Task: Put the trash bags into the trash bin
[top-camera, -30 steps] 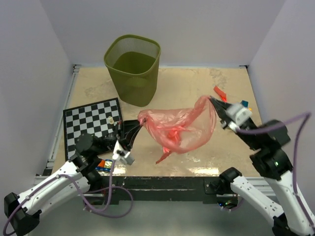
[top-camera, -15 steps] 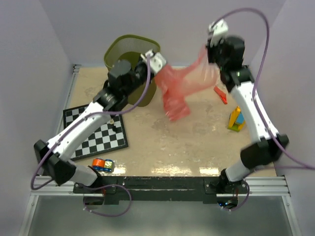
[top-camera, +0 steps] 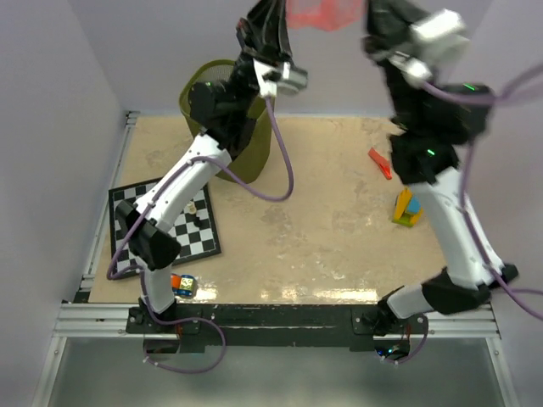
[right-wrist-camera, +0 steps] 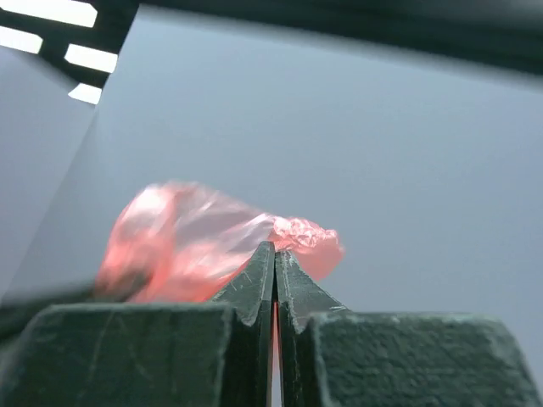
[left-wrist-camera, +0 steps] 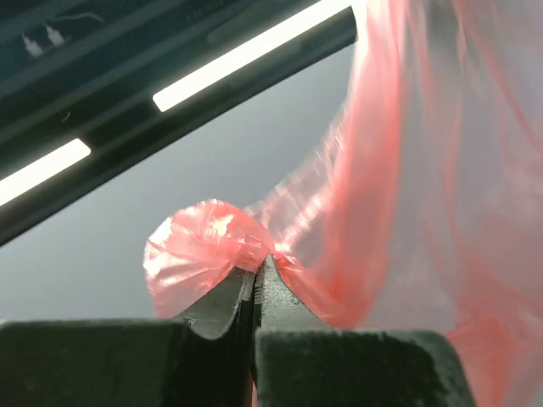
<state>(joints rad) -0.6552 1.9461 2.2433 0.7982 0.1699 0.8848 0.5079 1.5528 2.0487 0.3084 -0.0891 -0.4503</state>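
Top external view puts the trash bin [top-camera: 202, 95] well below my left gripper [top-camera: 278, 13]. The red bag [top-camera: 327, 12] is strung between that and my right gripper [top-camera: 377, 14], up at the frame's edge and mostly cut off. Both pairs of fingers are pressed together, each pinching only a small bunch of film.

That looks like the weak spot. If my hands pull apart, the thin plastic may tear or slide out. Released from this height, the loose sheet could drape over the rim or drift outside.

Only the wrist views show those pinches close up, against wall and ceiling lights. Only the top view shows the bin, and a small red strip [top-camera: 379, 163] on the table far below my right fingers.
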